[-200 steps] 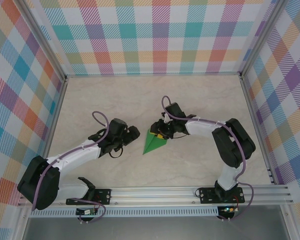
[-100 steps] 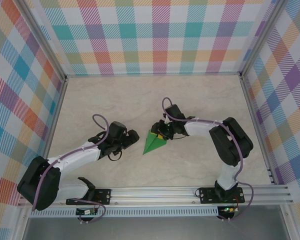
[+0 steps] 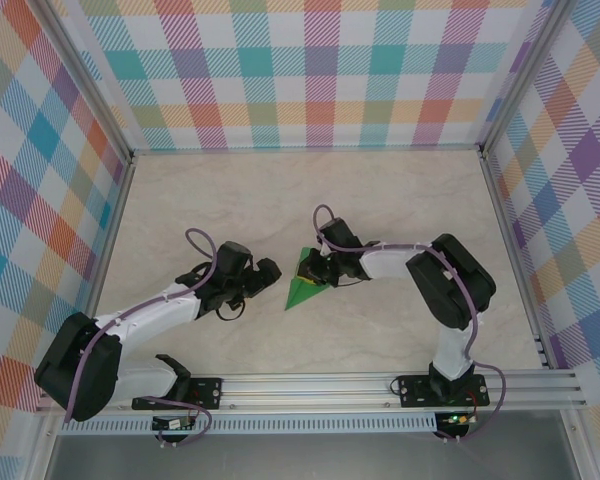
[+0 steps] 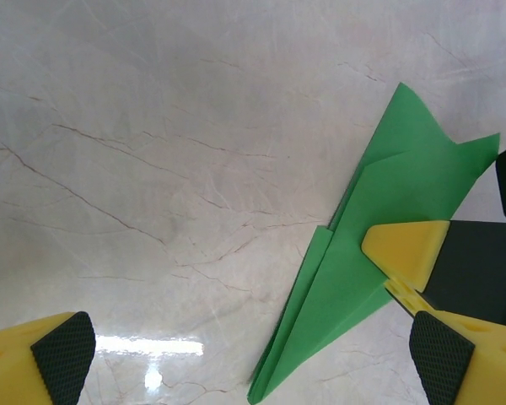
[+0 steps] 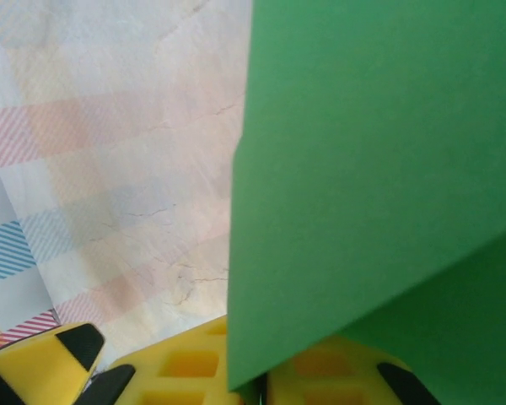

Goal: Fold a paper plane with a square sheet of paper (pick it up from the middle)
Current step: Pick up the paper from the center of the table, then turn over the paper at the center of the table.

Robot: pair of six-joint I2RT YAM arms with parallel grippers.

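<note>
Green pointed paper plane [image 3: 300, 291], near the counter's [image 3: 230, 200] middle, is pinched at its wide end by the closed right fingers [image 5: 185, 371]; left fingers [image 4: 63, 350] gape empty. Lifting might spring its loose folds open.

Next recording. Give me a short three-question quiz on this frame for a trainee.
1. True or false: the left jaws stand open and hold nothing.
2. Which jaws pinch the paper plane? A left, B right, C neither.
3. In the top view, toward which edge of the table does the plane's sharp tip point?
Key: 1 true; 2 B; 3 the near edge.
</note>
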